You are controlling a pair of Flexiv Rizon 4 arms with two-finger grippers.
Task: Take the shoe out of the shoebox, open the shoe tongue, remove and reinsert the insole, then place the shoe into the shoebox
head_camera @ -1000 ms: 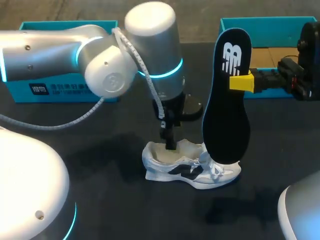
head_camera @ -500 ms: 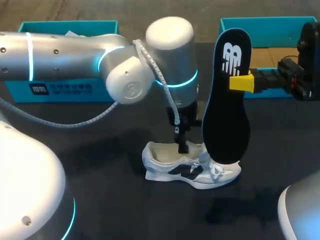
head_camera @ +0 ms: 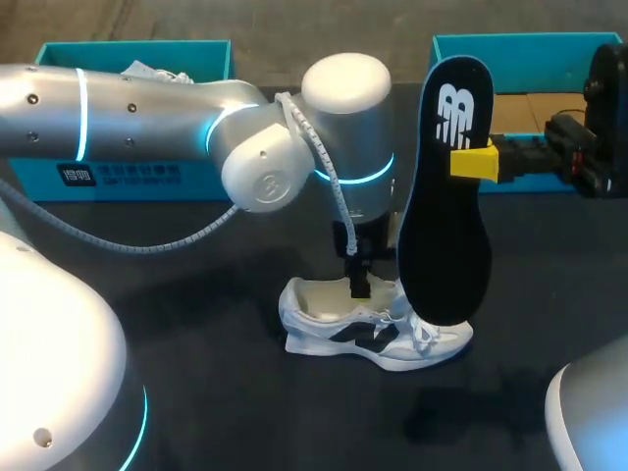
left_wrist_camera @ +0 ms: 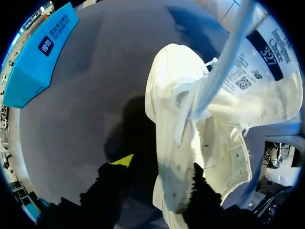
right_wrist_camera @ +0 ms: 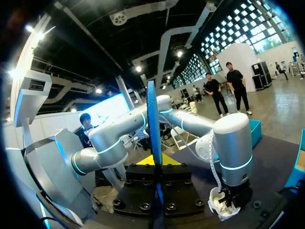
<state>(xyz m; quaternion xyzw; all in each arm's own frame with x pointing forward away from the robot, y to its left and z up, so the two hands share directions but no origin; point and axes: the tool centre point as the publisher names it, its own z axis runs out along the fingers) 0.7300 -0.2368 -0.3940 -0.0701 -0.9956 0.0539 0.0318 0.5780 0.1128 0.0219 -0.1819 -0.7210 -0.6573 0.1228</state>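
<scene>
Reinsert step, I judge: right gripper (head_camera: 477, 162) pinches the insole (head_camera: 444, 216) upright, its lower end in the air well above the shoe (head_camera: 373, 332) (not inside yet); best to lean it back and feed it toe-first under the tongue; left gripper (head_camera: 359, 285) is spread, one finger inside the shoe's opening, the other outside its wall, and should steady it; shoe sits upright on the bench (head_camera: 196, 343).
</scene>
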